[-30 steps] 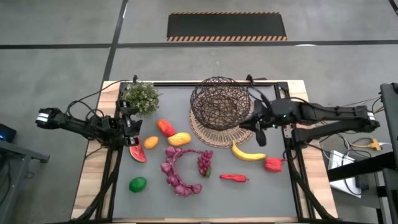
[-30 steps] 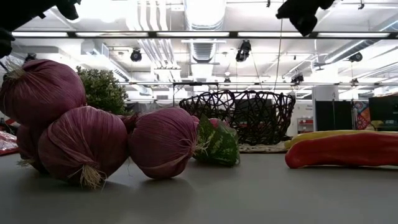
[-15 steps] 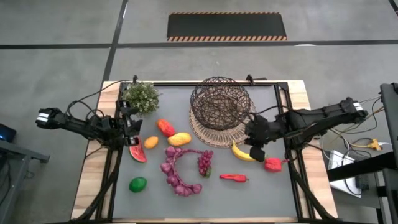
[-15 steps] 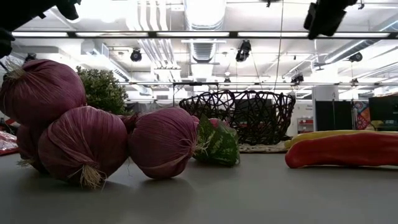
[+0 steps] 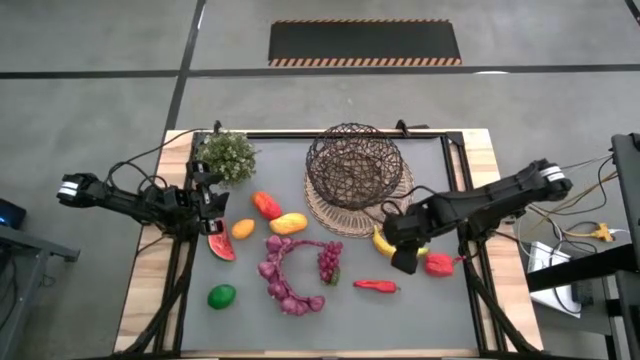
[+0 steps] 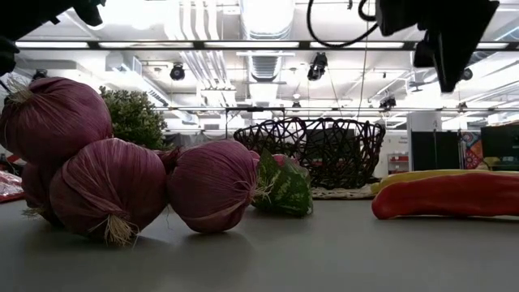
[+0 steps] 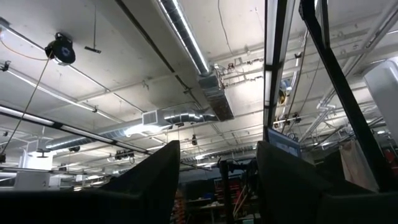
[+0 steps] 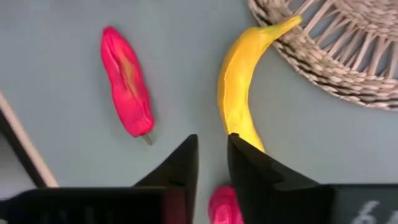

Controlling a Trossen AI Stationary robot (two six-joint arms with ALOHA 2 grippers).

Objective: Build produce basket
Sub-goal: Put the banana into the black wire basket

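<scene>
Seen from above, the right gripper [image 5: 403, 262] hangs over the yellow banana [image 5: 385, 244], its fingers nearly closed with a thin gap and grasping nothing. The banana's tip touches the woven mat [image 5: 330, 212] under the empty wire basket [image 5: 355, 166] at its 11 o'clock. A long red pepper [image 5: 376, 286] lies at 7 o'clock, bare grey table [image 5: 430, 315] beyond. The left gripper [image 5: 211, 199] waits at the table's left edge, seemingly parted.

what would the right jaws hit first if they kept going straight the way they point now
Most likely the banana: the right gripper points down at the table with the banana's lower end just ahead of its narrowly parted jaws. Its height above the table is unclear.
</scene>
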